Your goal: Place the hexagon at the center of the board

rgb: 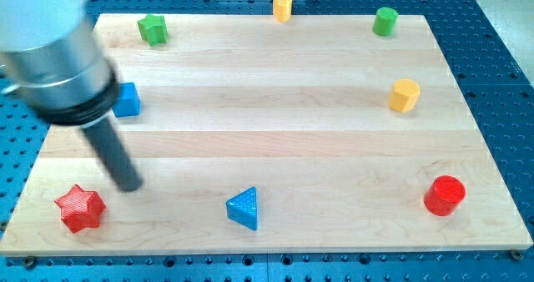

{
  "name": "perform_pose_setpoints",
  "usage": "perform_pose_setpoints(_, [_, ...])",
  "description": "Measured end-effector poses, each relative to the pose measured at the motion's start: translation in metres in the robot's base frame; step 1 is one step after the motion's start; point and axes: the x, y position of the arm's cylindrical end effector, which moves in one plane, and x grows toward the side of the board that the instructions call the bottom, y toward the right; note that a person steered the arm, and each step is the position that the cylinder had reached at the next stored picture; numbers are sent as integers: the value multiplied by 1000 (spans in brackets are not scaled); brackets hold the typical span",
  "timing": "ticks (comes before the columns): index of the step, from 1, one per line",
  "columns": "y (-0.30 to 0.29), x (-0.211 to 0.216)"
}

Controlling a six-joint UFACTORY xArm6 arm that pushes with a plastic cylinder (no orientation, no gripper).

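A dark rod slants down from the tabletop's (pixel 275 140) upper left; my tip (pixel 130 185) rests near the lower left corner, just beside the red star (pixel 80 208). The yellow hexagon (pixel 405 95) sits near the right edge, well apart. There is no claw to open or close

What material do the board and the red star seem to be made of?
The board looks like pale wood with a smooth finish: grain lines and glued strips show. The red star looks like matte plastic, perhaps 3D-printed: fine ridges line its top.
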Motion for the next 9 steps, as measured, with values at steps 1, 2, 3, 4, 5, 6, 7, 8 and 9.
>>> perform_pose_setpoints(1, [13, -36])
perform_pose_setpoints(2, [12, -35])
perform_pose_setpoints(3, [13, -40])
perform_pose_setpoints(4, [57, -56])
perform_pose_setpoints(5, [85, -62])
perform_pose_setpoints(6, [163, -62])
perform_pose_setpoints(7, [212, -68])
perform_pose_setpoints(8, [248, -74])
perform_pose_setpoints(9, [317, -90])
